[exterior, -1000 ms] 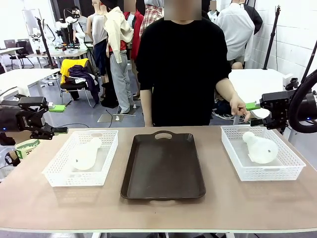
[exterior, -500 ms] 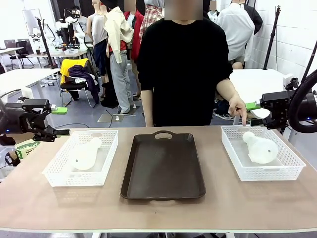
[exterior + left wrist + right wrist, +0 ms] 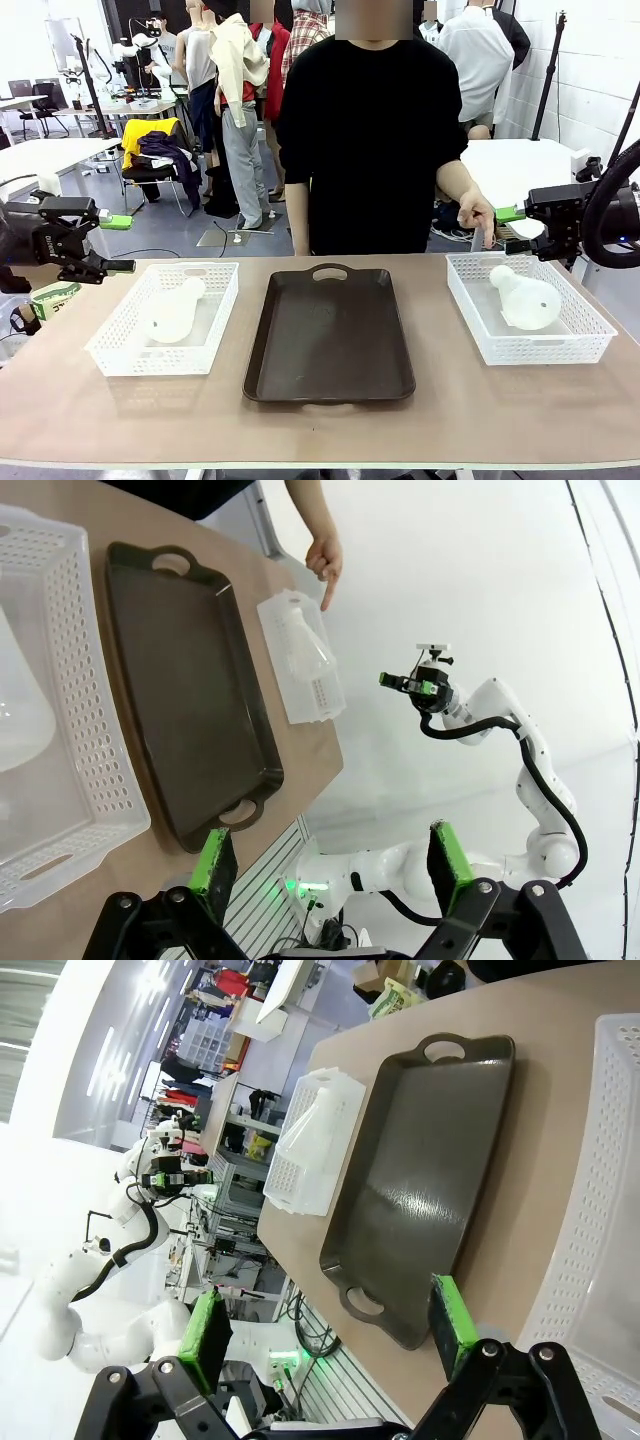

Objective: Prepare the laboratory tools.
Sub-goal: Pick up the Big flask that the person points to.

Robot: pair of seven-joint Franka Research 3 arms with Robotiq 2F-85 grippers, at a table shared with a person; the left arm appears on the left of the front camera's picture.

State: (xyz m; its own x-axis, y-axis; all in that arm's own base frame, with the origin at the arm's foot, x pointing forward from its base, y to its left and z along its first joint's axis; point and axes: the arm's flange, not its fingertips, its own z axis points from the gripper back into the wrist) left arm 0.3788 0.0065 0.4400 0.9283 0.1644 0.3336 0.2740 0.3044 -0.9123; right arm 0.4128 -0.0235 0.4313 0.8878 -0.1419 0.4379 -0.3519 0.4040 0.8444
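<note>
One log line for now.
left tool open, near left basket | right tool open, near right basket | left flask, right flask lying in baskets | person's hand points at right basket

Tray [image 3: 330, 335] bare, open from above. Left basket [image 3: 150, 360] and right basket [image 3: 545, 350] open-topped. One flask lies in each, left flask [image 3: 172, 310], right flask [image 3: 522, 297]. Bare tabletop [image 3: 320, 430] strips between tray and baskets, wide strip along near edge. Person's hand [image 3: 476, 215] hangs over right basket's far left corner, near right pincer [image 3: 512, 231]. Left pincer [image 3: 118, 243] above tabletop's left side, nothing between it and left basket.
</note>
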